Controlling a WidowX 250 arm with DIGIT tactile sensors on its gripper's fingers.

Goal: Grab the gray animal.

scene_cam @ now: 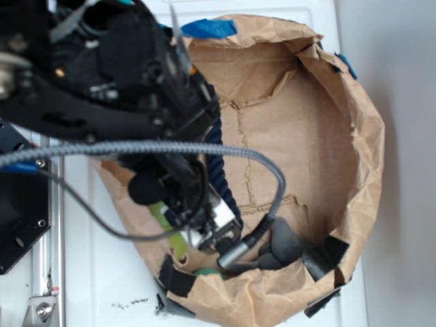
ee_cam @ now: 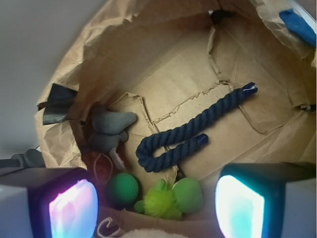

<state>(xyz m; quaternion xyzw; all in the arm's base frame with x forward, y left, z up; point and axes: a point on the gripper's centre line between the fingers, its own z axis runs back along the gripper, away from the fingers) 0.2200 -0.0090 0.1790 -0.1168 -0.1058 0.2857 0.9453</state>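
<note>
1. Gray animal [ee_cam: 110,130] lies against the paper bag wall [ee_cam: 74,74] at the wrist view's left, long axis roughly vertical there, flaps fanned toward the rope.
2. Navy rope [ee_cam: 190,133] just beside it, folded double.
3. Open cardboard floor [ee_cam: 178,74] beyond.
4. Gripper [ee_cam: 156,206] spread wide, empty.

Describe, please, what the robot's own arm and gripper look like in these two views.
In the exterior view the arm is bulky black hardware, with a grey braided cable arching across it and a thinner dark cable looping beneath. In the wrist view the gripper shows two dark, blocky fingers with glowing faces: the one on the image's left pink-violet, the other cyan.
</note>
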